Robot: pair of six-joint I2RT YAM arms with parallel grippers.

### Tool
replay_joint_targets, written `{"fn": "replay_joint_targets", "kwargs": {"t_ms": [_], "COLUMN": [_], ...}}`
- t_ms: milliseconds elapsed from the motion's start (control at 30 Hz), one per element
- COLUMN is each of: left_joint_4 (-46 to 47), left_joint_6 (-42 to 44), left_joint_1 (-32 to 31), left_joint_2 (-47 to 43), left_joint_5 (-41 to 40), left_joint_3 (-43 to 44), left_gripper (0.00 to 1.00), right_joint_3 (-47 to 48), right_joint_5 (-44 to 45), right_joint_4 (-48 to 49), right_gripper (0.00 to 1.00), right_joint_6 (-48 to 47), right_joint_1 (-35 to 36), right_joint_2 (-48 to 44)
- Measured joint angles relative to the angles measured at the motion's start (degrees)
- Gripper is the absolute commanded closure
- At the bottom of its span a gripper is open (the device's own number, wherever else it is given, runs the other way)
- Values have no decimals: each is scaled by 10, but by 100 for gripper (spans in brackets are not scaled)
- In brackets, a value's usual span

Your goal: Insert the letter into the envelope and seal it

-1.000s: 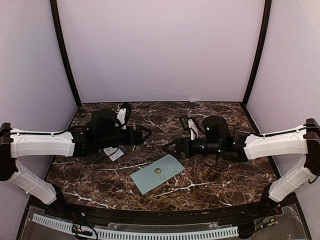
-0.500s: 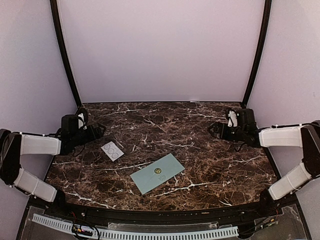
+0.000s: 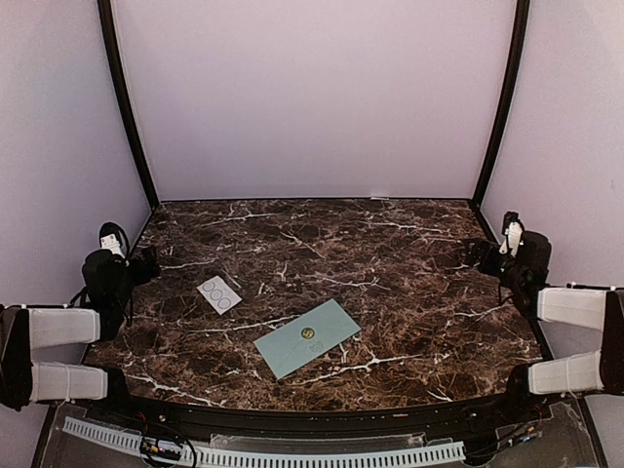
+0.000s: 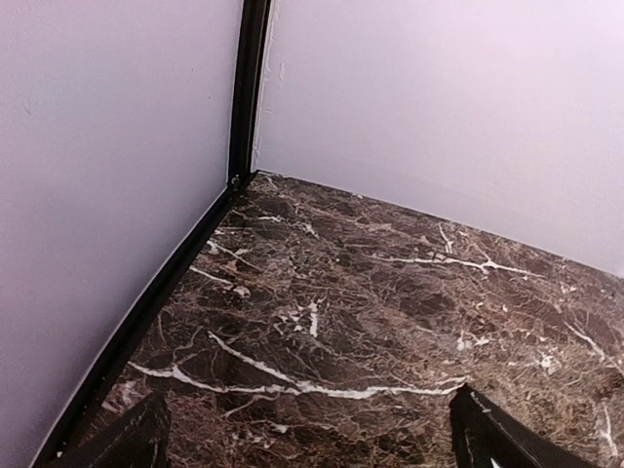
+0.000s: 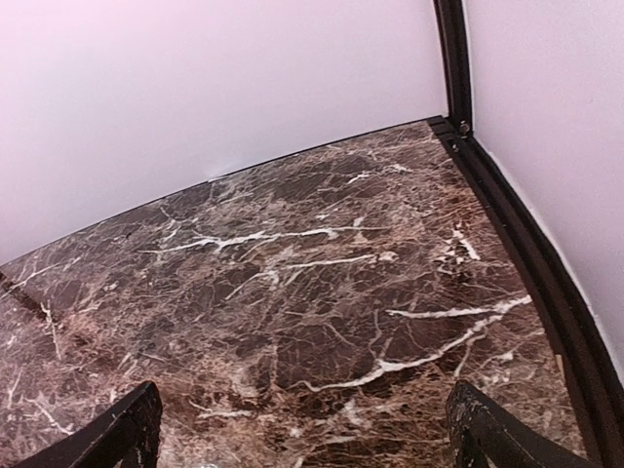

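Envelope (image 3: 307, 337), pale blue-green paper rectangle, lies flat on dark marble table (image 3: 409, 292), near front centre. Your left gripper (image 4: 312, 434) and right gripper (image 5: 302, 429): fingers spread wide, holding nothing, out by side walls.

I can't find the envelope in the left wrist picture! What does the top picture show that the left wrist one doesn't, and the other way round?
Only the top view shows the pale blue-green paper envelope with a round gold-yellow sticker on it, the small white strip with three circles, and the right gripper. Only the left wrist view shows the black fingertips of the left gripper standing wide apart, nothing between them. Both show the dark brown marble table and the black corner post.
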Motion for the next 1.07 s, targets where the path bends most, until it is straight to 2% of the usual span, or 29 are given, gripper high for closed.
{"fn": "replay_joint_targets", "kwargs": {"t_ms": [200, 333, 567, 733, 1067], "left_joint_4": [76, 163, 301, 375, 373], "left_joint_6": [69, 93, 115, 139, 156], "left_joint_1": [0, 0, -3, -26, -39], "left_joint_2": [58, 115, 209, 275, 284], "left_joint_5": [0, 19, 60, 61, 46], "left_joint_3": [-9, -12, -40, -39, -7], "left_gripper": [1, 1, 1, 1, 1], "right_joint_3": [-87, -125, -128, -127, -119], "right_joint_5": [92, 133, 144, 138, 137], "right_joint_4": [157, 278, 418, 479, 499], "right_gripper": [1, 1, 1, 1, 1], "right_joint_6": [-45, -68, -99, -127, -153], "right_joint_1": [0, 0, 0, 19, 42], "right_joint_2": [-3, 48, 143, 211, 221]}}
